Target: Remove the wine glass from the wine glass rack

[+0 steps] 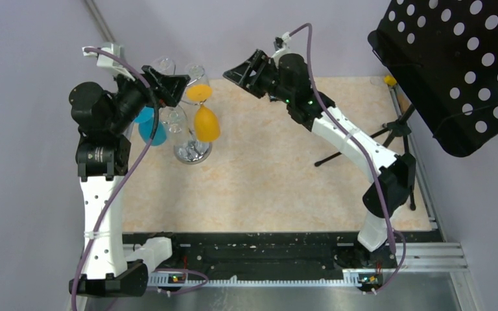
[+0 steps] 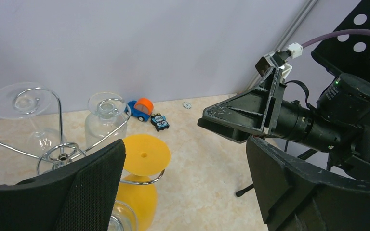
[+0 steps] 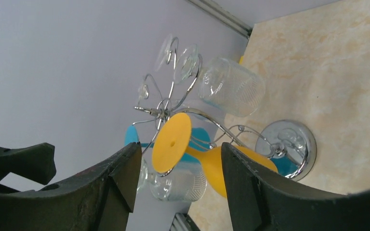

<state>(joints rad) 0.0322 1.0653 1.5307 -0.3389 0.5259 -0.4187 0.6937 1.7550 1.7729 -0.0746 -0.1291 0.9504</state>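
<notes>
- The wine glass rack [image 1: 192, 153] stands at the far left of the table [image 1: 285, 175]; the glasses I can see hang on it upside down; the orange wine glass [image 1: 206, 123] has its foot in a curled hook on the side facing the right arm; nothing is taken off yet.
- The right gripper [image 1: 238, 76] hangs in the air to the right of the rack, apart from it; its jaws stand apart and are empty; in its own wrist view the orange foot sits between the two fingers, so I judge that this glass is the target and the approach is the step in hand.
- The left gripper [image 1: 175, 89] is over the top of the rack, jaws spread wide and holding nothing; whether it touches a wire I cannot tell.
- What is left, as I judge it: reach the glass, close on it, slide the foot out of the hook, carry it away.
- The top view shows the gap between the right gripper and the rack; the left wrist view does too.
- The right wrist view shows the rack's post and round base from the side.
- Only the left wrist view shows a small toy car [image 2: 140, 109] by the far wall.
</notes>
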